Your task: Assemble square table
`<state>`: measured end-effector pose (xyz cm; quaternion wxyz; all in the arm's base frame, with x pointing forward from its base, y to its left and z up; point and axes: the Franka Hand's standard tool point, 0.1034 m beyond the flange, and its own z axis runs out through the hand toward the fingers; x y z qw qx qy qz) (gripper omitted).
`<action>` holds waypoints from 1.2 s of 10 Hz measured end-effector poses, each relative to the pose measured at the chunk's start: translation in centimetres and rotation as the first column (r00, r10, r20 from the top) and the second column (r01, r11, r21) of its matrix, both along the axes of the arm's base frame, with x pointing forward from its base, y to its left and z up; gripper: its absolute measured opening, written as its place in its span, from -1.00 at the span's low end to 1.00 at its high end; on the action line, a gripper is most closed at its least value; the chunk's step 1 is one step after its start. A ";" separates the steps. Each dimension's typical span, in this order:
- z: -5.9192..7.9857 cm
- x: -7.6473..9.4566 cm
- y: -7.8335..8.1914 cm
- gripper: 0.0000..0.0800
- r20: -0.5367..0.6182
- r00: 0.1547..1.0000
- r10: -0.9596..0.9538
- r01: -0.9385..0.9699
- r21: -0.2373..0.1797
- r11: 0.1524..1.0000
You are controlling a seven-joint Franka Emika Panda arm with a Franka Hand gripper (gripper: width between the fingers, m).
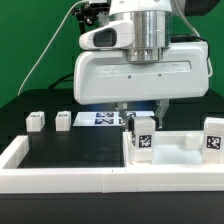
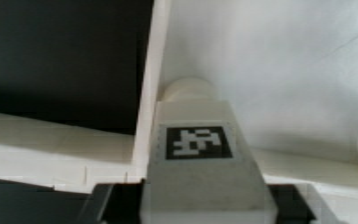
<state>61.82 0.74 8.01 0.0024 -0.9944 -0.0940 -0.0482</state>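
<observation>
The gripper point(image 1: 142, 114) point(image 2: 197, 196) hung directly under the big white body of the arm, and it was clenched on one white leg point(image 1: 143, 137) point(image 2: 197, 125). In the wrist view the leg filled the whole space between the two dark fingers point(image 2: 108, 207), and its black-and-white tag faced the camera. The leg stood upright below the gripper. Its far end was on the white tabletop point(image 1: 176, 156) point(image 2: 282, 60), just beside the edge of the tabletop at one corner. I could not tell if this end sat in a hole or only touched the surface.

The tabletop lay flat under the gripper and reached out from it toward the exterior view's right. A second leg point(image 1: 213, 136) stood upright at the far side of the tabletop, well apart from the gripper on the exterior view's right, with its tag turned to the camera.

Two loose legs point(image 1: 36, 121) point(image 1: 64, 119) were on the black table point(image 1: 70, 148), well apart from the gripper on the exterior view's left and near each other. The marker board point(image 1: 100, 118) lay flat behind the gripper. The low white border wall point(image 1: 60, 181) ran in front of the gripper, and the tabletop was close against it.
</observation>
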 end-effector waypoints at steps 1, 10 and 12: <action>0.0 0.0 0.0 -0.27 -0.003 0.991 -0.137 0.137 0.022 0.990; -0.2 -0.2 0.1 -0.27 -0.072 0.364 -0.929 0.929 0.100 0.356; -0.2 -0.2 0.0 -0.27 -0.088 0.268 -0.959 0.960 0.103 0.259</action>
